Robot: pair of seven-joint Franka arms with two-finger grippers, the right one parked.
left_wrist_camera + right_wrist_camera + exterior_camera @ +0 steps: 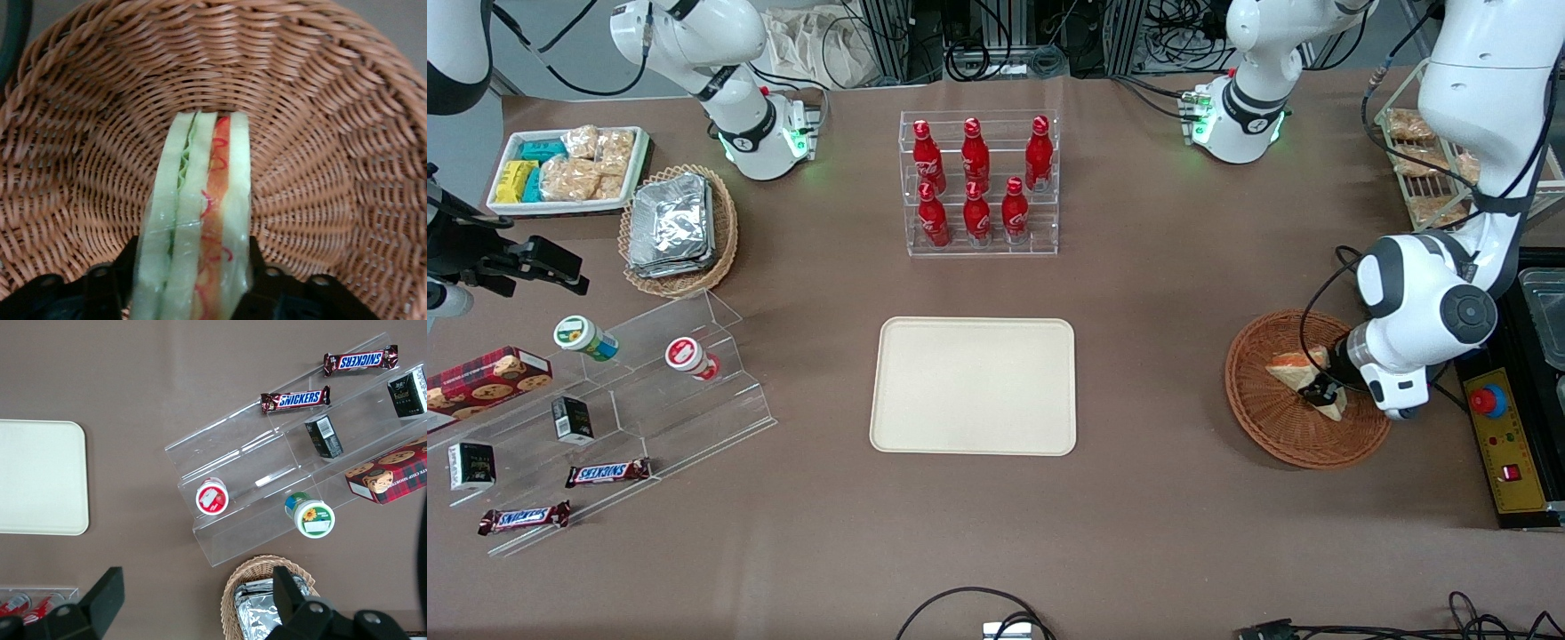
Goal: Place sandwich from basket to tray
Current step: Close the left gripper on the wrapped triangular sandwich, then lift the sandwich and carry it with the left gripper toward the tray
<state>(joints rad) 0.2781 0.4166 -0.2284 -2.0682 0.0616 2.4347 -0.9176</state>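
Brown table | basket (1280, 427) | fingers (110, 283) pinch sandwich (200, 227), tips hidden | tray (974, 385) bare

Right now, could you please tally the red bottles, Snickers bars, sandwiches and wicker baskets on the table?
Red bottles: 6
Snickers bars: 2
Sandwich: 1, in the basket, the gripper shut on it
Wicker baskets: 2, counting the tan basket
Total: 11

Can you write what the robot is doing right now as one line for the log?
step: grasp | tool: in basket, shut on sandwich | sandwich: not lifted clear | tray: nothing on it
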